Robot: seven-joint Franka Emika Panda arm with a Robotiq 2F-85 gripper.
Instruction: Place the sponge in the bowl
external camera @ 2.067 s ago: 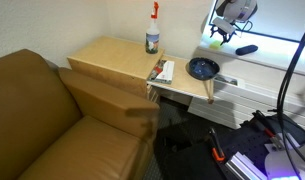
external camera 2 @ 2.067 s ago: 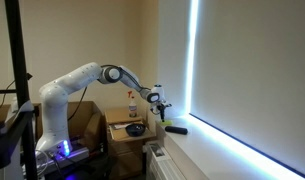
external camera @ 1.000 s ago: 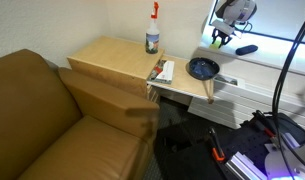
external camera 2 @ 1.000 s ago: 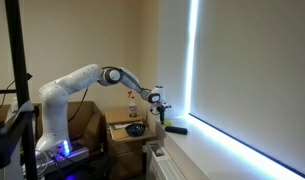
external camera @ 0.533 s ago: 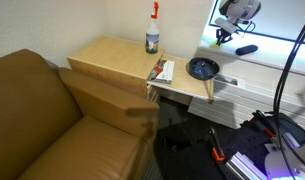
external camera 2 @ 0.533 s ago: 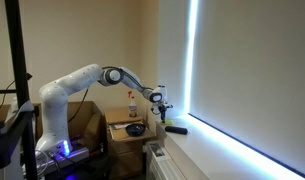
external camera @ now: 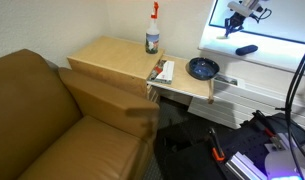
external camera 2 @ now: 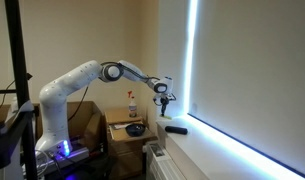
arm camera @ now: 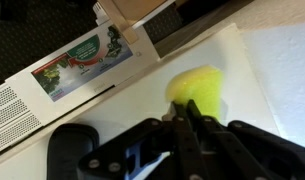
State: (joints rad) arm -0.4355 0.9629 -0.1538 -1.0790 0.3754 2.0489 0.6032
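A round dark bowl (external camera: 202, 69) sits empty at the end of a light wooden tabletop (external camera: 112, 58), and everything else is placed relative to it. The gripper (external camera: 235, 20) hangs high above and beyond the bowl, in front of a bright window. In the wrist view, its two dark fingers (arm camera: 182, 112) are closed in a pinch on the sponge (arm camera: 200, 82), a small yellow-green lump held in the air well clear of the bowl. On the white sill just behind the bowl, roughly below the gripper, lies a dark blue oblong object (external camera: 246, 49). A printed leaflet (external camera: 162, 71) lies flat just beside the bowl on the tabletop. Farther along the tabletop from the bowl stands a spray bottle (external camera: 152, 30) with a red top. A brown sofa (external camera: 42, 110) fills the foreground, well apart from the bowl. In an exterior view the white robot arm (external camera 2: 82, 80) reaches over the bowl (external camera 2: 136, 130) with the gripper (external camera 2: 164, 97) above the oblong object (external camera 2: 175, 129). Compared with half a second earlier, the gripper has risen noticeably higher above the sill and bowl, carrying the sponge up with it. The bowl, leaflet, bottle and oblong object lie where they were.
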